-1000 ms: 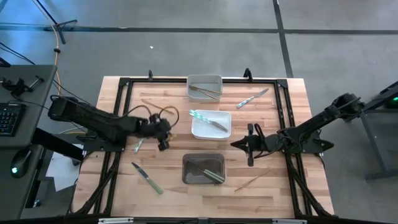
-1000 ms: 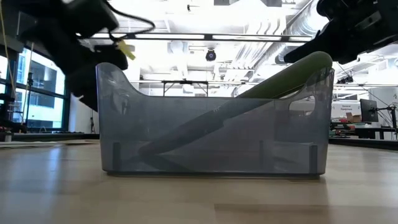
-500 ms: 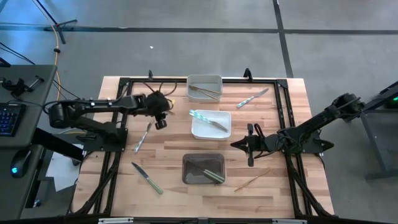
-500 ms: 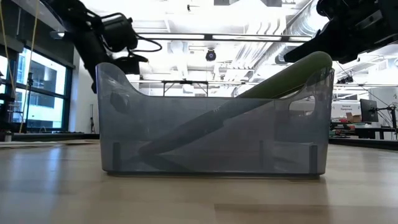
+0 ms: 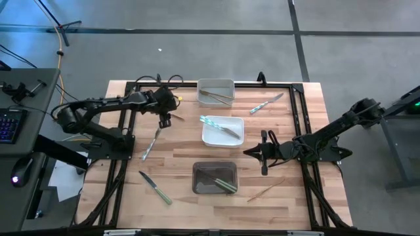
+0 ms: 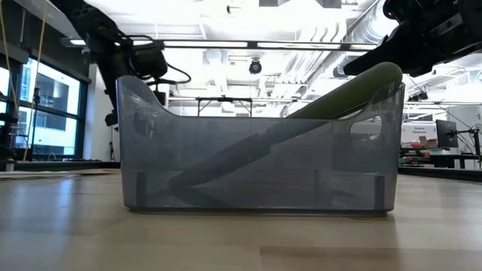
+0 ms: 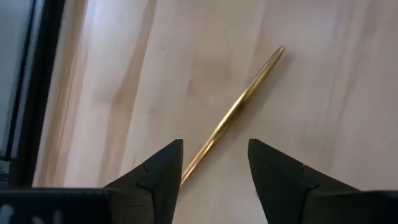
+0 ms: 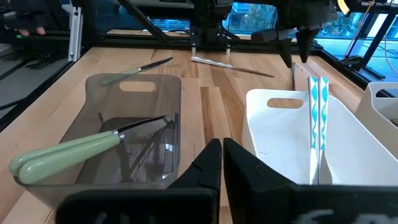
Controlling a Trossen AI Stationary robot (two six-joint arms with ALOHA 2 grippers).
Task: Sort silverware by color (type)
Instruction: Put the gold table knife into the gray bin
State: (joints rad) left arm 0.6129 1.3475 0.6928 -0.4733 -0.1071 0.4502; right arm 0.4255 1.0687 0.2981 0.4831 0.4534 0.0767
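Note:
My left gripper (image 7: 214, 149) (image 5: 164, 122) hovers open at the table's far left, one finger on either side of a thin tan-gold piece of silverware (image 7: 249, 93) that lies flat on the wood. Other pieces also lie loose on the table. A light blue fork (image 5: 151, 144) is near the left gripper and a green knife (image 5: 155, 187) is at the near left. A light blue piece (image 5: 266, 103) is at the far right and a tan piece (image 5: 266, 190) at the near right. My right gripper (image 5: 264, 156) (image 8: 222, 155) waits shut, right of the bins.
Three bins stand in a row down the middle. The grey bin (image 5: 216, 84) at the far edge holds tan pieces. The white bin (image 5: 222, 140) holds light blue ones (image 8: 317, 118). The dark bin (image 5: 214, 166) holds green-handled ones (image 8: 68, 152). A black frame (image 5: 125, 131) edges the table.
My left gripper has gone from beside the light blue fork toward the table's far edge and a little to the left. It now stands over the tan-gold piece. My right arm has kept still.

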